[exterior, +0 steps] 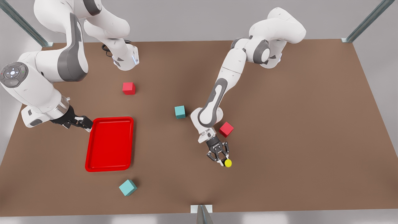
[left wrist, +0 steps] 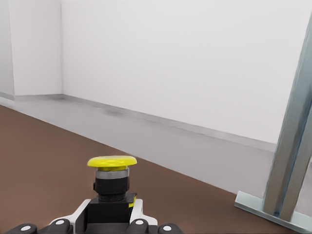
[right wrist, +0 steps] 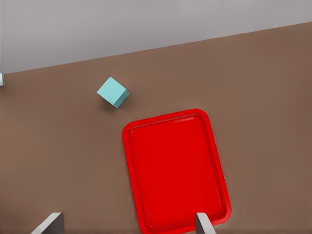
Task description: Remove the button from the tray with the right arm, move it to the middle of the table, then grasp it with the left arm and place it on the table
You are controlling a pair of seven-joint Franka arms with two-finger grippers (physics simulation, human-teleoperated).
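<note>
The button (exterior: 228, 163), yellow cap on a black-grey body, sits between the fingers of my left gripper (exterior: 222, 158), which is shut on it low over the brown table (exterior: 279, 140), a little to the front view's right of the middle. In the left wrist view the button (left wrist: 112, 178) stands cap up in the left gripper (left wrist: 111, 217). The red tray (exterior: 109, 143) lies empty at the front view's left. My right gripper (exterior: 85, 123) waits open at the tray's far left corner. The right wrist view looks down on the tray (right wrist: 178, 170) past its spread fingertips (right wrist: 204, 224).
Two red cubes (exterior: 128, 88) (exterior: 226, 129) and two teal cubes (exterior: 180, 112) (exterior: 127, 187) lie about the table; one teal cube (right wrist: 113, 92) lies near the tray. The nearer red cube is just to the front view's right of the left wrist. A metal post (exterior: 201, 213) stands at the front edge.
</note>
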